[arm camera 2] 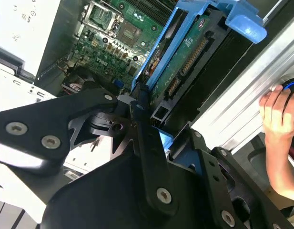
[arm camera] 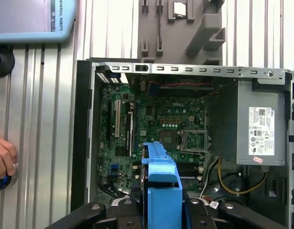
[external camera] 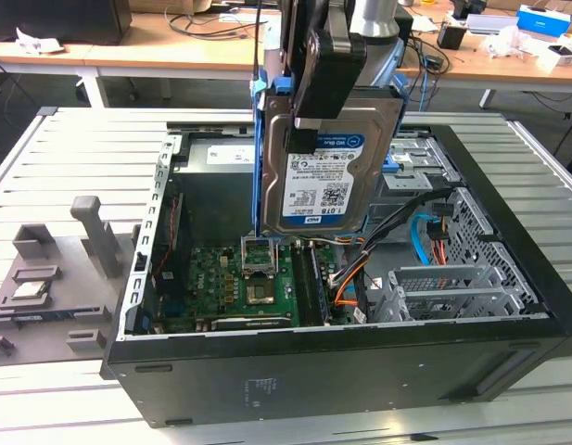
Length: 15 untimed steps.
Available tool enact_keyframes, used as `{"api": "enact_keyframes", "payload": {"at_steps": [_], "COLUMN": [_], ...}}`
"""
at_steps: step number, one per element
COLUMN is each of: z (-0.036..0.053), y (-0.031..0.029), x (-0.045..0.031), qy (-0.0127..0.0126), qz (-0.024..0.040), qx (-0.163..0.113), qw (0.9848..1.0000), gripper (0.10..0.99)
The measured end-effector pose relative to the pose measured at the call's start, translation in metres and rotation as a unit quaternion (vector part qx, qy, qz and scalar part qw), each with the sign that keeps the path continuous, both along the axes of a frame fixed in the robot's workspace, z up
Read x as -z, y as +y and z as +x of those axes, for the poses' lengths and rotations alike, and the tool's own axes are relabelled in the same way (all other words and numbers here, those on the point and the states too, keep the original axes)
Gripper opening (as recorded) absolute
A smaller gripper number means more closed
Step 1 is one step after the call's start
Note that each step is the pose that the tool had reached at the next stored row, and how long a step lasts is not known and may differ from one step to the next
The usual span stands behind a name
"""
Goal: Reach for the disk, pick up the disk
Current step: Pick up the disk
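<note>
Claw [external camera: 309,125] pinches the disk [external camera: 327,176] by its top edge, upright, clear above the open computer case [external camera: 360,362].

Even, diffuse light is falling from overhead across the slatted metal table [external camera: 72,158], leaving only soft shadows. The inside of the computer case [external camera: 341,371] is sitting noticeably dimmer than the table around it. In the second wrist view, glare is washing out the pale panel [arm camera 2: 23,33] beside the motherboard [arm camera 2: 113,38].
</note>
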<state>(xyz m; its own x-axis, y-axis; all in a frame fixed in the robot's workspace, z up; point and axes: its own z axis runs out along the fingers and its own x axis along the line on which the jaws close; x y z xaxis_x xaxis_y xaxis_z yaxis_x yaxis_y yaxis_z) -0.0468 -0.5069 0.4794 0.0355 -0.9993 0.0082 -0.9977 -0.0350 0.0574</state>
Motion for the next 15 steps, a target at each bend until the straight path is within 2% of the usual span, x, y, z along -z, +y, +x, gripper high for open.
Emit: {"api": "enact_keyframes", "payload": {"at_steps": [11,13,15], "z": [0.0,0.0,0.0], "y": [-0.0174,-0.0244,-0.0267], "x": [0.0,0.0001,0.0001], "qy": [0.0,0.0,0.0], "qz": [0.0,0.0,0.0], "qx": [0.0,0.0,0.0], "qw": [1.0,1.0,1.0], "gripper": [0.365,0.365,0.365]}}
